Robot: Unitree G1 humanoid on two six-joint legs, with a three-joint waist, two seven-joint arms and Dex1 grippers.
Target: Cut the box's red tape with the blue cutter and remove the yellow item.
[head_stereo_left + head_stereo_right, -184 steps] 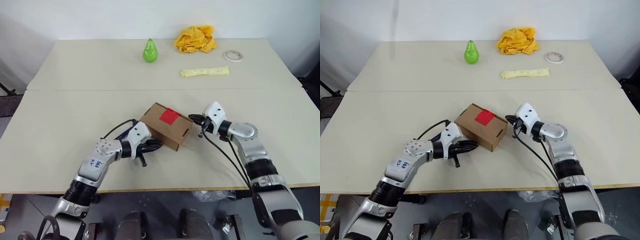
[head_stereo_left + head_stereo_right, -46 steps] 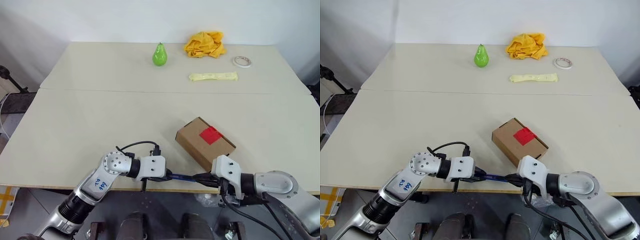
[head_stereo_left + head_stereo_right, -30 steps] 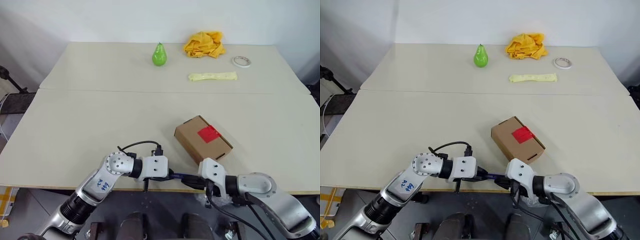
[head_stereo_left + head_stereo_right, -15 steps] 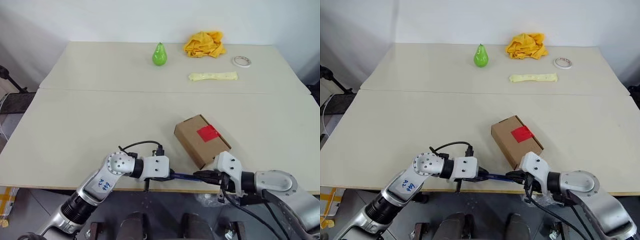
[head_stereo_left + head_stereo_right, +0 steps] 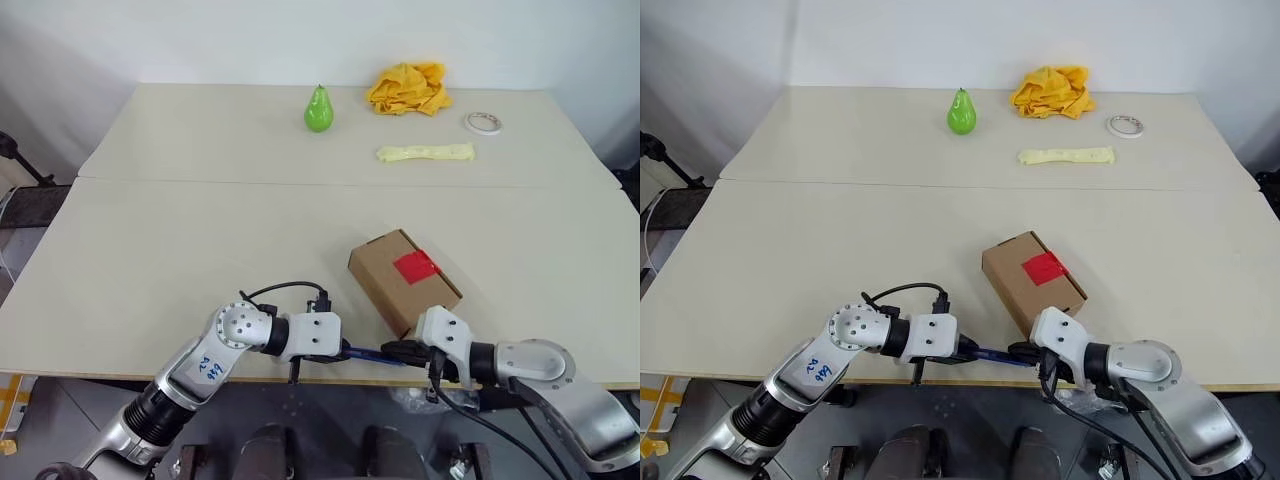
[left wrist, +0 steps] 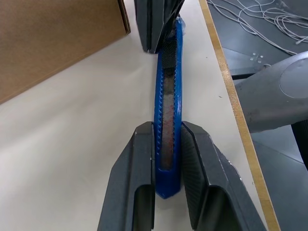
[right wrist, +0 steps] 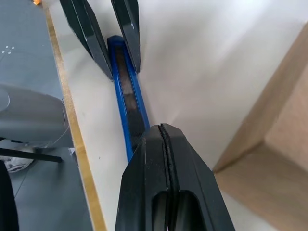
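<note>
Left eye view: left gripper [image 5: 340,351] clamps one end of the blue cutter [image 5: 372,353] at the table's [image 5: 150,250] near edge, steadying it. Right gripper [image 5: 398,352], fingers pressed shut, meets the other end, likely working its slider. The box [image 5: 400,282], red tape [image 5: 417,266] uncut, waits just behind.

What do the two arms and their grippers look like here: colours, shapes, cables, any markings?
Both arms are silver-grey metal with rounded joint housings, black rings between segments and white wrist blocks. The left arm bears a white label with blue handwriting, and a black cable loops over its wrist; black cables also hang below the right arm. The left gripper and right gripper each have two black, wedge-shaped fingers.
</note>
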